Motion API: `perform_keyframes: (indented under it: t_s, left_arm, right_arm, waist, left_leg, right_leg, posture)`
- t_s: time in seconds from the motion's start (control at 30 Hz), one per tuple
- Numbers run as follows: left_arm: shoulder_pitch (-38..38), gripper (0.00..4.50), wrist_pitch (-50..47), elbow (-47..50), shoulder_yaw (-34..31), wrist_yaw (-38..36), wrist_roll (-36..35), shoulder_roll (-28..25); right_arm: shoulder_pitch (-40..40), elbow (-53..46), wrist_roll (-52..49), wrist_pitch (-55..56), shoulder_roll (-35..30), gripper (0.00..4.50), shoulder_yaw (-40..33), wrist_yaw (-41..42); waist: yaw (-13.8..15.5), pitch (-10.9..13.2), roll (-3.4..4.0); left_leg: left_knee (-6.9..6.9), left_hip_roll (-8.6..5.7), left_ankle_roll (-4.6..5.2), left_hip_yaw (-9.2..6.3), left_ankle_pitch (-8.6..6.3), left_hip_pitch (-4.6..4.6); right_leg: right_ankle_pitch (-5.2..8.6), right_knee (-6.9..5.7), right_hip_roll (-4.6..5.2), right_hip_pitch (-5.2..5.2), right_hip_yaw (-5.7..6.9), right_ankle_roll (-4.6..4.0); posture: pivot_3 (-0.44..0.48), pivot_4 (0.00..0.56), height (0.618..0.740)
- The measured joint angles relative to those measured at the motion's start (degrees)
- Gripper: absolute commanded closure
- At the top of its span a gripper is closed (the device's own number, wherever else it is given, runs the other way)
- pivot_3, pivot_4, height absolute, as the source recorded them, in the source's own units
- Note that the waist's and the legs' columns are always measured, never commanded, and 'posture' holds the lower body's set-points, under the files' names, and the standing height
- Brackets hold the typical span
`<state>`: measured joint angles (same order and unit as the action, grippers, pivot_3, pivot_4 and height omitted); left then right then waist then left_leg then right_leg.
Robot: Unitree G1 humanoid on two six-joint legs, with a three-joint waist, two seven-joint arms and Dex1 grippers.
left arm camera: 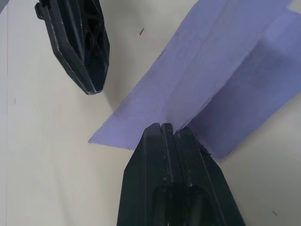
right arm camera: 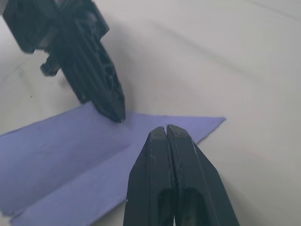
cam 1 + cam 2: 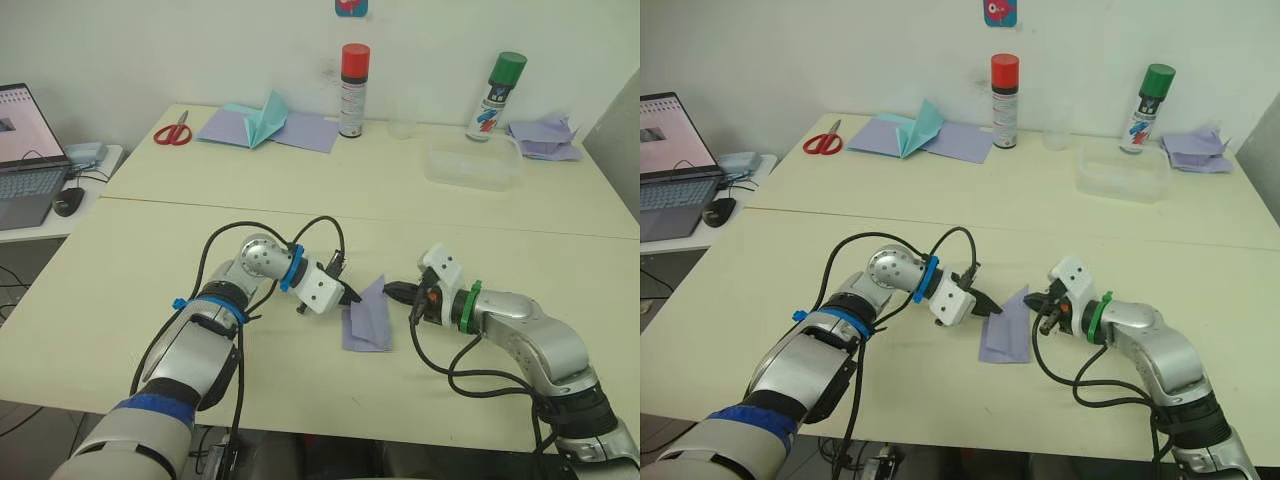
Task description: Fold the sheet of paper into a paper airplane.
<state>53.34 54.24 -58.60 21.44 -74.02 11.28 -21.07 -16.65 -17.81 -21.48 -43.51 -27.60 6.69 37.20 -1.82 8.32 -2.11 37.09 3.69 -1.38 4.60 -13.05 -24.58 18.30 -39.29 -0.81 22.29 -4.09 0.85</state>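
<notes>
On the near table our left gripper (image 3: 352, 297) & right gripper (image 3: 392, 291), both closed and holding nothing, are at the sheet of paper (image 3: 367, 320); we'd drag slowly along the crease imo

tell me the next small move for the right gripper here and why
Probably open the right gripper and pinch the sheet of paper's raised edge: its fingers are shut and empty just off the paper, while the shut left gripper is at the other side.
</notes>
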Motion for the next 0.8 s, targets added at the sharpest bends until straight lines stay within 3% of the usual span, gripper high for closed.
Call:
perform_keyframes:
  t_s: [0.1,0.2,0.27,0.33,0.5,0.67,0.77,0.8]
  left_arm:
    - [-5.5,4.47,-10.6,12.6,-0.6,0.8,1.0,-6.5]
    - [-16.7,4.47,-31.3,36.7,-4.3,0.7,2.0,-14.0]
    - [-24.9,4.47,-46.1,52.7,-6.3,1.0,2.7,-16.0]
    - [-29.7,3.95,-55.7,62.3,-6.0,3.0,4.2,-14.7]
    - [-31.0,2.49,-65.8,69.4,-4.3,4.7,4.7,-13.6]
    - [-31.2,1.08,-70.1,73.9,-8.4,0.6,-4.3,-18.4]
    - [-35.1,0.12,-66.1,74.1,-15.7,-3.2,-13.0,-23.6]
    - [-37.0,0.0,-65.0,73.5,-17.8,-4.4,-15.9,-24.7]
  right_arm:
    - [1.1,-2.1,0.0,1.0,0.4,4.5,-1.2,-1.3]
    - [3.7,-5.0,0.0,1.7,0.9,4.5,-1.7,-2.7]
    - [5.6,-6.5,0.0,1.8,1.2,4.5,-2.0,-3.7]
    - [6.5,-6.9,0.0,1.8,1.8,4.5,-2.2,-4.4]
    - [7.5,-7.3,0.4,4.5,-0.7,4.5,-1.0,-2.4]
    - [10.6,-7.4,2.1,10.5,-6.4,4.5,-0.9,2.7]
    - [14.7,-8.1,3.0,18.0,-9.0,3.57,-0.6,7.3]
    - [16.1,-8.1,4.0,20.9,-9.9,3.24,-0.2,8.9]
  waist:
    - [-0.4,0.0,0.02]
    - [-0.6,0.0,0.05]
    - [-0.7,0.0,0.11]
    - [-0.1,0.0,0.11]
    - [0.3,0.0,0.1]
    - [0.1,0.0,0.09]
    - [-0.1,0.0,0.12]
    - [-0.1,0.1,0.14]
  left_leg:
    - [-0.02,0.1,-0.02,-0.03,0.01,0.08]
    - [-0.03,0.27,-0.05,-0.06,0.02,0.22]
    - [-0.03,0.28,-0.06,-0.1,0.02,0.24]
    - [-0.01,0.19,-0.16,-0.17,0.09,0.28]
    - [0.14,-0.05,0.08,-0.27,0.35,0.28]
    - [0.09,-0.02,0.09,-0.34,0.35,0.25]
    - [-0.06,0.03,0.09,-0.39,0.35,0.26]
    - [-0.07,0.06,0.08,-0.43,0.35,0.26]
  right_leg:
    - [0.01,-0.34,0.0,0.07,0.0,0.01]
    - [0.1,-0.67,0.0,0.06,0.02,0.13]
    - [0.14,-0.68,0.03,0.04,0.03,0.13]
    - [0.16,-0.67,0.03,-0.04,0.03,0.13]
    - [0.25,-0.66,0.04,-0.2,-0.08,0.2]
    - [0.18,-0.68,0.04,-0.16,-0.02,0.09]
    - [0.19,-0.66,0.03,-0.1,-0.01,0.1]
    - [0.19,-0.66,0.03,-0.1,0.01,0.1]
  posture:
    - [0.0,0.15,0.74]
    - [0.0,0.15,0.74]
    - [0.0,0.15,0.74]
    - [0.0,0.15,0.74]
    - [0.0,0.15,0.74]
    - [0.0,0.15,0.74]
    - [0.0,0.15,0.74]
    - [0.0,0.15,0.74]
